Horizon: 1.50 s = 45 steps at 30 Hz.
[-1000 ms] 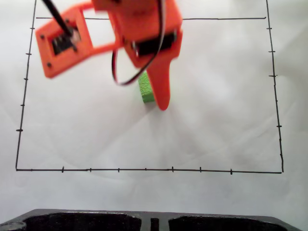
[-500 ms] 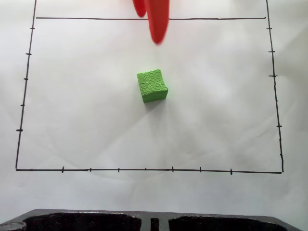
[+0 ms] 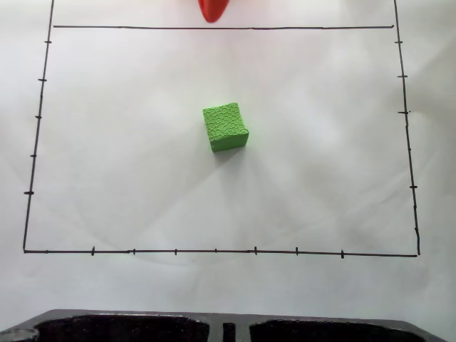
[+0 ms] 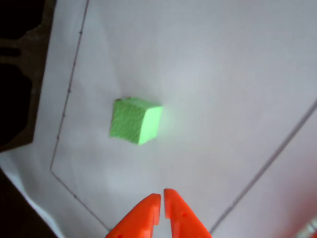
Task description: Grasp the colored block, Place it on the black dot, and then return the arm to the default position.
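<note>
White paper (image 3: 328,178) with a drawn black border (image 3: 214,251) fills the fixed view; a dark tray (image 3: 228,326) lies along the bottom edge, contents unclear. The green cube (image 3: 226,127) sits free near the frame's centre, where it sat half a second ago. The orange gripper (image 4: 162,197), tips nearly touching and empty, has withdrawn to the top edge (image 3: 212,10)

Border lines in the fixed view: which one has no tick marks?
The top line, just below the gripper; the left line, right line and bottom line carry ticks.
</note>
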Each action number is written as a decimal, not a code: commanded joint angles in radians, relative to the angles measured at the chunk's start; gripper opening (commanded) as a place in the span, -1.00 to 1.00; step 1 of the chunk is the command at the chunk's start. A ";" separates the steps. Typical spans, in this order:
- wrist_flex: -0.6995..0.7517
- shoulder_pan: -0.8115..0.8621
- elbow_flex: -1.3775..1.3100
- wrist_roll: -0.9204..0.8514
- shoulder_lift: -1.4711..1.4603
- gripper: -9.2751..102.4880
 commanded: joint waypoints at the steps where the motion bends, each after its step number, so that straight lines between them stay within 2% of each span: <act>1: -0.026 0.000 0.048 0.020 0.067 -0.83; 15: -0.229 0.012 0.235 0.029 0.127 -0.83; 30: -0.376 0.025 0.356 0.026 0.127 -0.83; 45: -0.417 0.066 0.407 0.081 0.127 -0.83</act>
